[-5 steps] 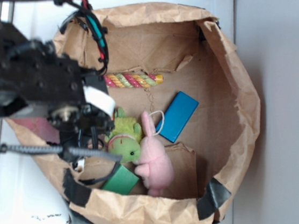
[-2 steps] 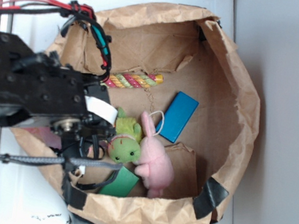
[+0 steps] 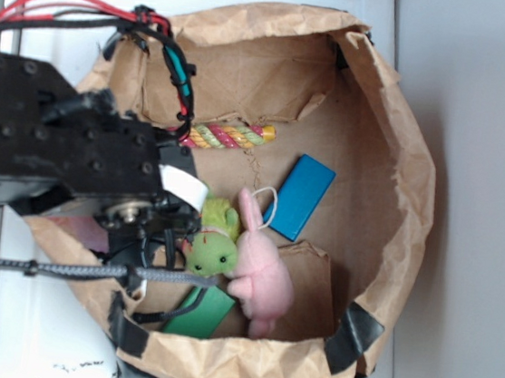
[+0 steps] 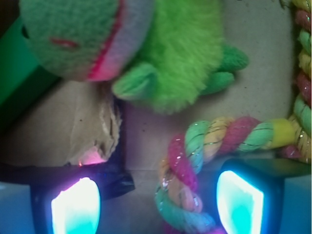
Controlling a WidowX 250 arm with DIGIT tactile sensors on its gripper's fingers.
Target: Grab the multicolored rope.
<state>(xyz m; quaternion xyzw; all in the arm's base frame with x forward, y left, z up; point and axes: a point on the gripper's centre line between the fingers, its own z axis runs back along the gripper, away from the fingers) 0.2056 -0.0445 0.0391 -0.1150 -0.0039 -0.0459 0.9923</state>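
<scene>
Approach step: the open gripper (image 4: 156, 204) straddles the rope (image 4: 195, 165), whose hooked end lies at five o'clock of the frog (image 4: 161, 53). Next, I judge, it should descend slightly and close.

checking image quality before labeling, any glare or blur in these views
Wrist view: the gripper pads glow blown-out cyan and pink, and the green plush toy is soft, too close to focus. Exterior view: mildly soft overall, the multicolored rope readable, the dark arm hiding its hooked end and the jaws.
</scene>
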